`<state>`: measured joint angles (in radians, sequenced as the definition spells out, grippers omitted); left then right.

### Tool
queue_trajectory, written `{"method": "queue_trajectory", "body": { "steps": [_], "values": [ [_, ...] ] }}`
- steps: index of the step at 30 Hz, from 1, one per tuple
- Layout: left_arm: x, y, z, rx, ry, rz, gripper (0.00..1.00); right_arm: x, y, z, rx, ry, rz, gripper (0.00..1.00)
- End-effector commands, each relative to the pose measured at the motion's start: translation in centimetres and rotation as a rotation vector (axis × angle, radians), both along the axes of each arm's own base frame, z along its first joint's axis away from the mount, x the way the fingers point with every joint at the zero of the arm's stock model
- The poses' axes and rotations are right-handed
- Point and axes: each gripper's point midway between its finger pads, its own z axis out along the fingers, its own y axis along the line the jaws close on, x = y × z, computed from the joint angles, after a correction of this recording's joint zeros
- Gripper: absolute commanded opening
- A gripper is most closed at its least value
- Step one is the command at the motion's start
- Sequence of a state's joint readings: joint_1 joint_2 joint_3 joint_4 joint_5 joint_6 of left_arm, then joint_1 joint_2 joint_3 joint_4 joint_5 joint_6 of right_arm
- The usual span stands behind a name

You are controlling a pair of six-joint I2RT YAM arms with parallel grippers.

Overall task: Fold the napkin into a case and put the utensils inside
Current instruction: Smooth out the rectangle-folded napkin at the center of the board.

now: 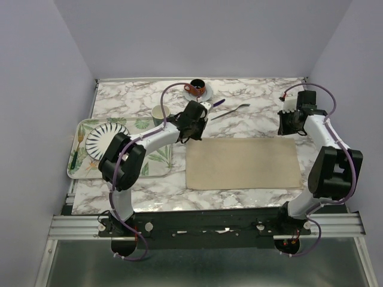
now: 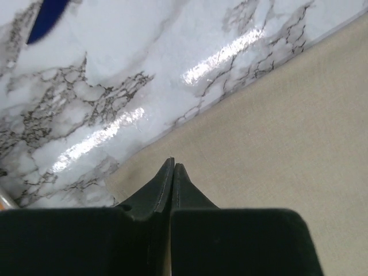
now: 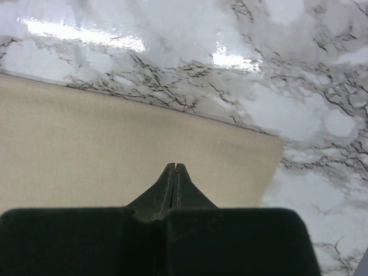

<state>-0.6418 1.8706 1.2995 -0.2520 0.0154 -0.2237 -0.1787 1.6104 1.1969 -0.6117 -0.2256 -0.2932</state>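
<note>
Left pincer (image 2: 173, 164) and right pincer (image 3: 175, 167) both closed at napkin (image 1: 242, 162) far corners — cloth pinch unclear — likely staging first fold.

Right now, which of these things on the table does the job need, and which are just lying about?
For the job: napkin.
Lying about: leaf-print tray, striped plate, green mug, cup on its saucer, purple knife, fork.
</note>
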Motion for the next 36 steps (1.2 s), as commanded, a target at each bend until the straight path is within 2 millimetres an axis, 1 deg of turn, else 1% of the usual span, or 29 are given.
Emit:
{"method": "queue_trajectory", "body": {
  "steps": [1, 5, 8, 9, 14, 15, 17, 18, 20, 22, 24, 26, 27, 28, 29, 30, 31, 32, 33, 34, 35, 36],
  "values": [
    [1.6, 1.8, 1.9, 0.092, -0.078, 0.026, 0.04, 0.9, 0.4, -0.9, -0.059, 0.03, 0.045, 0.01],
    [1.4, 2.1, 0.8, 0.13, -0.057, 0.017, 0.04, 1.5, -0.7, -2.3, -0.121, 0.066, 0.048, 0.01],
    [1.2, 2.7, -0.7, 0.172, -0.03, 0.015, 0.03, 1.7, -1.6, -3.4, -0.168, 0.09, 0.045, 0.01],
    [1.1, 2.9, -1.6, 0.191, -0.015, 0.009, 0.03, 1.8, -1.8, -3.6, -0.178, 0.093, 0.045, 0.01],
    [1.4, 3.7, -3.4, 0.249, -0.006, 0.013, 0.03, 1.9, -2.7, -5.6, -0.221, 0.141, 0.045, 0.01],
    [1.5, 4.0, -3.9, 0.264, 0.001, 0.015, 0.03, 1.8, -2.8, -5.9, -0.225, 0.151, 0.046, 0.01],
    [1.6, 4.3, -4.4, 0.287, 0.008, 0.013, 0.03, 1.8, -2.8, -6.7, -0.226, 0.172, 0.053, 0.01],
    [1.6, 4.6, -4.9, 0.3, 0.016, 0.017, 0.03, 1.9, -2.8, -6.7, -0.226, 0.172, 0.053, 0.01],
    [1.7, 4.8, -5.2, 0.316, 0.018, 0.005, 0.03, 1.9, -2.8, -7.3, -0.222, 0.187, 0.052, 0.01],
    [1.8, 4.8, -5.6, 0.328, 0.022, -0.017, 0.04, 2.1, -2.8, -7.2, -0.217, 0.194, 0.046, 0.01],
    [2.4, 4.6, -5.4, 0.337, 0.001, -0.042, 0.1, 2.2, -2.5, -7.1, -0.197, 0.198, 0.041, 0.01],
    [3.0, 4.4, -4.8, 0.327, -0.015, -0.036, 0.14, 2.9, -2.4, -6.1, -0.186, 0.173, 0.027, 0.01],
    [3.3, 4.3, -4.4, 0.334, -0.029, -0.063, 0.19, 3.0, -2.3, -5.3, -0.18, 0.16, 0.024, 0.01],
    [3.5, 4.2, -3.9, 0.323, -0.035, -0.069, 0.22, 3.8, -2.3, -4.1, -0.177, 0.13, 0.017, 0.02],
    [3.9, 3.6, -3.0, 0.304, -0.053, -0.079, 0.25, 4.0, -2.2, -3.2, -0.169, 0.115, 0.003, 0.03],
    [4.0, 3.3, -1.4, 0.272, -0.076, -0.083, 0.32, 3.8, -1.9, -2.6, -0.15, 0.115, 0.009, 0.06],
    [4.0, 2.8, -0.2, 0.237, -0.098, -0.091, 0.36, 4.0, -1.7, -0.8, -0.141, 0.078, 0.005, 0.07],
    [3.5, 2.2, 0.6, 0.193, -0.099, -0.11, 0.39, 4.1, -1.5, 0.3, -0.126, 0.06, 0.0, 0.09],
    [3.1, 1.8, 3.0, 0.141, -0.128, -0.114, 0.46, 3.5, -1.1, 1.0, -0.102, 0.061, 0.005, 0.12],
    [2.5, 1.6, 3.9, 0.098, -0.112, -0.09, 0.49, 3.1, -0.9, 2.6, -0.097, 0.03, 0.006, 0.14],
    [1.3, 1.3, 4.2, 0.058, -0.085, -0.106, 0.51, 2.3, -0.7, 2.8, -0.089, 0.033, 0.006, 0.16],
    [0.7, 1.2, 6.0, 0.016, -0.091, -0.088, 0.55, 1.5, -0.7, 3.0, -0.074, 0.042, 0.004, 0.23]
  ]
}}
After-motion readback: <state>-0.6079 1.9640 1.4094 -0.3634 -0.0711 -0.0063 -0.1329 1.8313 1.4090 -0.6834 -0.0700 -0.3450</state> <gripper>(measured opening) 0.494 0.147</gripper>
